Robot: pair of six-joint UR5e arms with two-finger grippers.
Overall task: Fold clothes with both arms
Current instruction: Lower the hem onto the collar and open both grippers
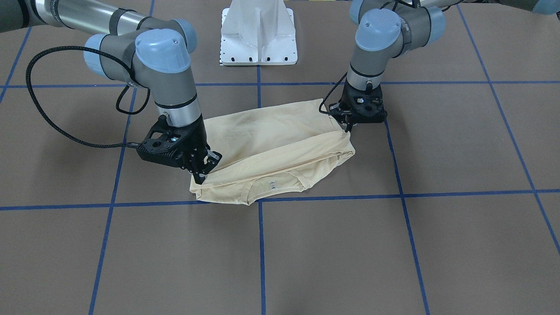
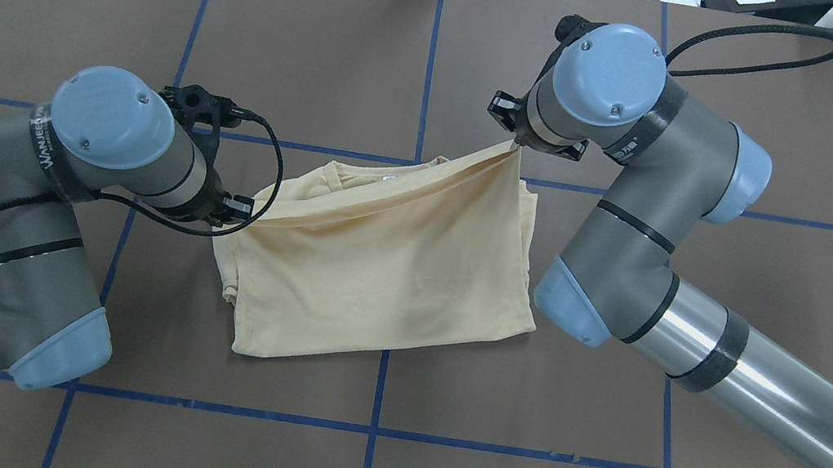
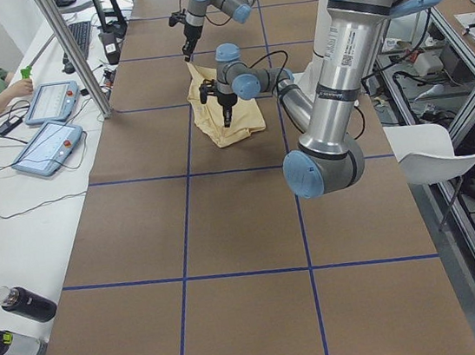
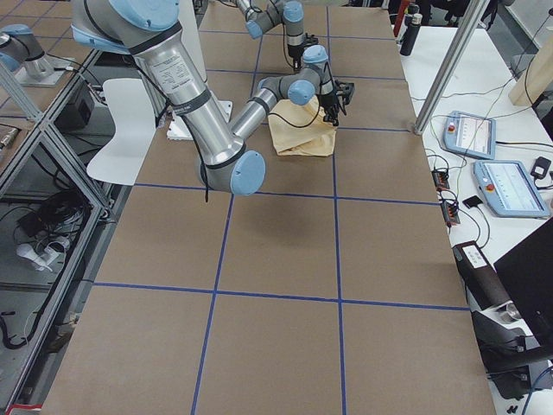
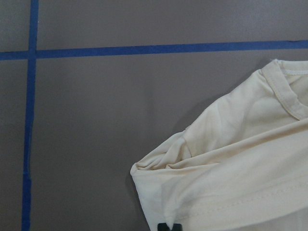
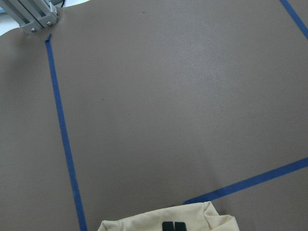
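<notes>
Left gripper (image 1: 348, 127) clamped on T-shirt (image 1: 271, 140) edge — right gripper (image 1: 200, 176) likewise, opposite corner.

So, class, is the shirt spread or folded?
Folded: the shirt lies doubled, upper layer over lower; left gripper and right gripper pinch the upper corners.

left gripper (image 5: 169, 226) seemingly pinching cream T-shirt (image 5: 236, 163), blue-taped table (image 5: 106, 110)

Little here you can read. Black band (image 2: 46, 147) on left arm (image 2: 118, 132), overhead view: white letters, roughly "WANFEE", rest hidden. Matching band (image 2: 639, 142) on right arm (image 2: 634, 217): white characters, too small to read. White neck label (image 1: 272, 185) on T-shirt (image 1: 271, 135): print unreadable. Sticker (image 3: 347, 60) on left arm's silver tube: illegible.
</notes>
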